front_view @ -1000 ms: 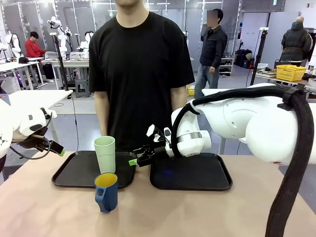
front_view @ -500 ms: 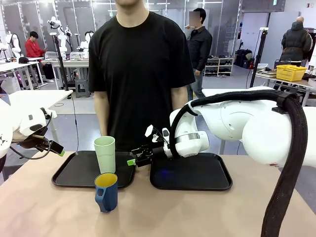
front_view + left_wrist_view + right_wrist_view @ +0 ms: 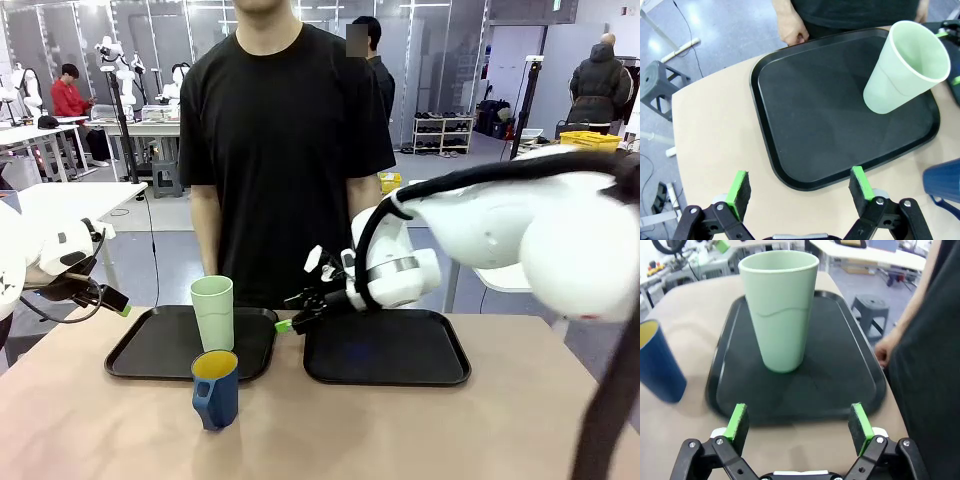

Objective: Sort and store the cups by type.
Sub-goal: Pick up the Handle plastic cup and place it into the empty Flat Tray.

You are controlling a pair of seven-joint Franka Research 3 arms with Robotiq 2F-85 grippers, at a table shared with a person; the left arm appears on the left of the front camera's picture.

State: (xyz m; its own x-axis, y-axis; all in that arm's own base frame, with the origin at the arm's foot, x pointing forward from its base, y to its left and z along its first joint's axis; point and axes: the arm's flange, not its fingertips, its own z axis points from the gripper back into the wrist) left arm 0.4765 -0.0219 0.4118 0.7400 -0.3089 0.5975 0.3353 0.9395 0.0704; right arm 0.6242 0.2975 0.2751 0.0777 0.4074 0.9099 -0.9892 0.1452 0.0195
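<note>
A tall pale mint-green tumbler [image 3: 213,312] [image 3: 903,74] [image 3: 779,309] stands upright on the left black tray [image 3: 150,352] [image 3: 815,120] [image 3: 837,375], near its right side. The dark blue mug [image 3: 215,389] [image 3: 657,367] with a yellow inside sits on the table in front of that tray; its edge [image 3: 945,179] shows in the left wrist view. My right gripper [image 3: 296,312] [image 3: 799,423] hovers open between the two trays, to the right of the tumbler, holding nothing. My left gripper [image 3: 112,298] [image 3: 800,187] is open at the far left, off the tray's near-left edge.
A second black tray [image 3: 386,348] lies to the right, with nothing on it. A person in a black shirt [image 3: 285,130] stands at the far side of the table, one hand [image 3: 792,34] near the left tray's far edge. Bare table spreads in front.
My right gripper has drawn back slightly rightward and risen a little, away from the tumbler. The left arm, tumbler and mug have stayed put.
</note>
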